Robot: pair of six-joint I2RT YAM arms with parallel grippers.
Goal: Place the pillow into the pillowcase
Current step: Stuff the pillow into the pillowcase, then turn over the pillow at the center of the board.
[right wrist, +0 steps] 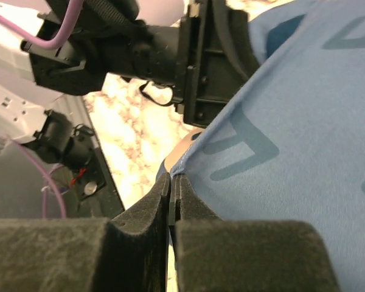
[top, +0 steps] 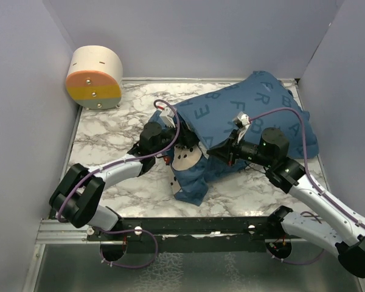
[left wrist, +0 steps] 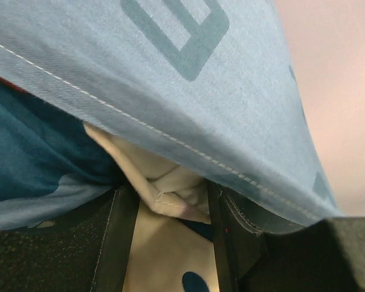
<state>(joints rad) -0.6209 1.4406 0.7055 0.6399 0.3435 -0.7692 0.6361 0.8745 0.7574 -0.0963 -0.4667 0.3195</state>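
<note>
The dark blue pillowcase (top: 249, 115) lies bulging from the table's middle to the back right, its mouth toward the left. A white seamed corner of the pillow (left wrist: 170, 185) shows under the pillowcase's hem (left wrist: 170, 109); the rest is hidden inside. My left gripper (top: 175, 145) sits at the mouth, its fingers (left wrist: 118, 231) apart with that corner between their tips, above a cream printed patch (left wrist: 164, 255). My right gripper (top: 219, 149) is shut on the pillowcase's near hem (right wrist: 176, 167), jaws pressed together in the right wrist view (right wrist: 172, 182).
A round wooden drum (top: 95, 78) with orange, yellow and teal bands stands at the back left. Grey walls close in the marble table (top: 109, 134) on three sides. A black rail (top: 182, 226) runs along the near edge. The left arm (right wrist: 140, 42) crosses the right wrist view's top.
</note>
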